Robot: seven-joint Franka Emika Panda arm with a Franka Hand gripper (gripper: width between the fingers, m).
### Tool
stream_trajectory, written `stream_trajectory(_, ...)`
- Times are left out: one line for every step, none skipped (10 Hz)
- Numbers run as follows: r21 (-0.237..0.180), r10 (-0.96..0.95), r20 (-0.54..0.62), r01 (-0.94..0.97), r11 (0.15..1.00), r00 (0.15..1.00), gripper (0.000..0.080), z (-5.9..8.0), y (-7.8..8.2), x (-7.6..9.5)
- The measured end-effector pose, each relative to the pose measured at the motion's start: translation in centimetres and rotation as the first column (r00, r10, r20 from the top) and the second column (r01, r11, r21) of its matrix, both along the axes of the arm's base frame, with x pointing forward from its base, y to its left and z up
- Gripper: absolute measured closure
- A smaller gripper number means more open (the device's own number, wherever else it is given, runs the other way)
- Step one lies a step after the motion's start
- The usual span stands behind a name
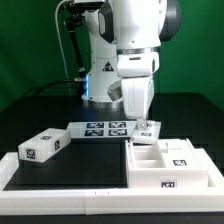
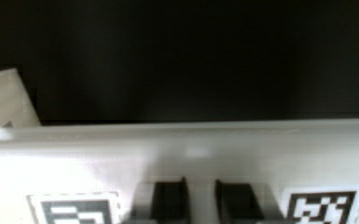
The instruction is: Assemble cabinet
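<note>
The cabinet [image 1: 166, 160], a large white box-shaped body with marker tags, lies at the exterior view's right, inside the white frame's corner. My gripper [image 1: 146, 122] points straight down onto a separate tagged white panel at the cabinet's far left corner. In the wrist view the panel's white surface [image 2: 176, 160] fills the lower half, with a tag on either side of my gripper [image 2: 199, 205]. The two dark fingers [image 2: 165, 200] stand close together with a thin white strip of the panel between them. The jaws look shut on that strip.
The marker board [image 1: 105, 128] lies behind the black mat, next to the gripper. A tagged white block [image 1: 42, 147] sits at the exterior view's left. A raised white frame [image 1: 60, 188] borders the mat's front and sides. The robot base stands behind.
</note>
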State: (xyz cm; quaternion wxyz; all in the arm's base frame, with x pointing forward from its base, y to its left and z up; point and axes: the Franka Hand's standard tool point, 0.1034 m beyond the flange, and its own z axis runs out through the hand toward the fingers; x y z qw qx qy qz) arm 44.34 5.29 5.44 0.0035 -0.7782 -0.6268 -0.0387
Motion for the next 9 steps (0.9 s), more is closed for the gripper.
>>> stream_trajectory(-0.002, -0.001, 0.004, 0.001, 1.000, 1.000, 0.0729, 0.2, -0.2, 0.1)
stream_trajectory(-0.002, -0.003, 0.005, 0.003, 1.000, 1.000, 0.0729, 0.2, -0.2, 0.2)
stream_trajectory(-0.001, -0.003, 0.004, 0.003, 1.000, 1.000, 0.0729, 0.2, -0.2, 0.2)
stream_trajectory(0.001, -0.003, 0.002, 0.003, 1.000, 1.000, 0.0729, 0.0, -0.2, 0.4)
stream_trajectory(0.003, -0.004, 0.003, 0.004, 1.000, 1.000, 0.0729, -0.1, -0.1, 0.7)
stream_trajectory(0.004, -0.005, 0.006, 0.005, 1.000, 1.000, 0.0729, -0.1, -0.1, 1.1)
stream_trajectory(0.006, -0.006, 0.007, 0.006, 1.000, 1.000, 0.0729, -0.1, 0.0, 1.5)
stream_trajectory(0.005, -0.006, 0.005, 0.006, 1.000, 1.000, 0.0729, -0.1, 0.0, 1.4)
stream_trajectory(0.005, -0.006, 0.005, 0.006, 1.000, 1.000, 0.0729, -0.1, 0.0, 1.4)
